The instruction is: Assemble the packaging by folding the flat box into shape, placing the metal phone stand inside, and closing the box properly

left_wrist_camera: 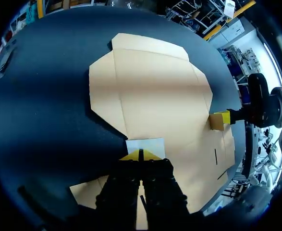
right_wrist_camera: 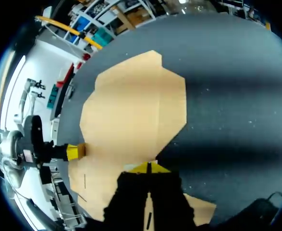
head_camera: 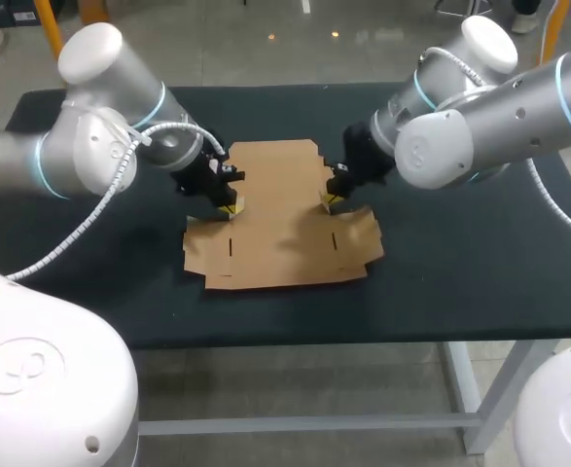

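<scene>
I'm seeing flat box [head_camera: 280, 219] lying mid-frame, directly between both arms. My left gripper [head_camera: 230, 207] sitting at its left edge, right gripper [head_camera: 329, 201] at right edge, equally near. Both finger pairs sitting together. Phone stand not showing.

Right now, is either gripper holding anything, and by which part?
Both appear to pinch the flat box: left gripper on a small side flap, right gripper on the opposite one.

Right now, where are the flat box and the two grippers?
box [head_camera: 280, 209], head view, on its middle panel.
left gripper [head_camera: 231, 207], head view, between its yellow tips.
right gripper [head_camera: 328, 201], head view, between its yellow tips.
</scene>
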`<action>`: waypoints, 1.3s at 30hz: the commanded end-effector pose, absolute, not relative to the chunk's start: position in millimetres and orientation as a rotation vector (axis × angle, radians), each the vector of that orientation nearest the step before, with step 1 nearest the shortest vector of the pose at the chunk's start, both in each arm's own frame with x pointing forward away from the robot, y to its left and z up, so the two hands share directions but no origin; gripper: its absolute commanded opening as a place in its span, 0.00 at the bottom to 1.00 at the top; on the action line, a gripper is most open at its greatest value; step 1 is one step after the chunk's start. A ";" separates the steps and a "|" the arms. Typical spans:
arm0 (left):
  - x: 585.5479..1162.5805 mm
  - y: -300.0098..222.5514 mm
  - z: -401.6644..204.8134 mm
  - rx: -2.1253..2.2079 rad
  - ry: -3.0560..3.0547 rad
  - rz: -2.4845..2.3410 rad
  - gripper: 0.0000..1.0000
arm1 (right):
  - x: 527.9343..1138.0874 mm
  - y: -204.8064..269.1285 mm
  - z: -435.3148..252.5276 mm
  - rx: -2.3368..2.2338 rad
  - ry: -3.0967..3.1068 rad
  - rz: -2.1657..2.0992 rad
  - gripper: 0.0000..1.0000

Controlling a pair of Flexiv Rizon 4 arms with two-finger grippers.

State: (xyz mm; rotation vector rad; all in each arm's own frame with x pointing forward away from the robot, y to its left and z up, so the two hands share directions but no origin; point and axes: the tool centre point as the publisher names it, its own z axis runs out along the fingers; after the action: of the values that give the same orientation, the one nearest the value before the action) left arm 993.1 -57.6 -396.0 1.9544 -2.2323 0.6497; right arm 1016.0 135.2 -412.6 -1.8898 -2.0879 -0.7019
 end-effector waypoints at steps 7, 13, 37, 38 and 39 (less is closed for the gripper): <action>996.3 -65.4 -399.7 1.973 -2.247 0.616 0.00 | 1013.7 144.3 -418.1 -1.926 -2.116 -0.678 0.00; 999.2 -68.0 -404.0 1.979 -2.247 0.608 0.00 | 1012.5 146.0 -419.3 -1.946 -2.132 -0.665 0.00; 1004.6 -69.9 -424.9 2.120 -2.221 0.561 0.00 | 1009.9 150.1 -447.5 -2.012 -2.117 -0.516 0.00; 1004.5 -69.5 -425.0 2.122 -2.220 0.561 0.00 | 1010.0 149.3 -447.1 -2.015 -2.115 -0.515 0.00; 1004.2 -68.8 -424.4 2.122 -2.220 0.561 0.00 | 1010.1 148.6 -445.9 -2.018 -2.113 -0.515 0.00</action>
State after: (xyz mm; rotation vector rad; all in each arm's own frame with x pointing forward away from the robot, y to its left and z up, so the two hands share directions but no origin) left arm 1000.8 -66.0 -411.1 2.1055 -2.2111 0.5794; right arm 1008.7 145.1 -428.6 -2.0235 -2.1140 -0.5375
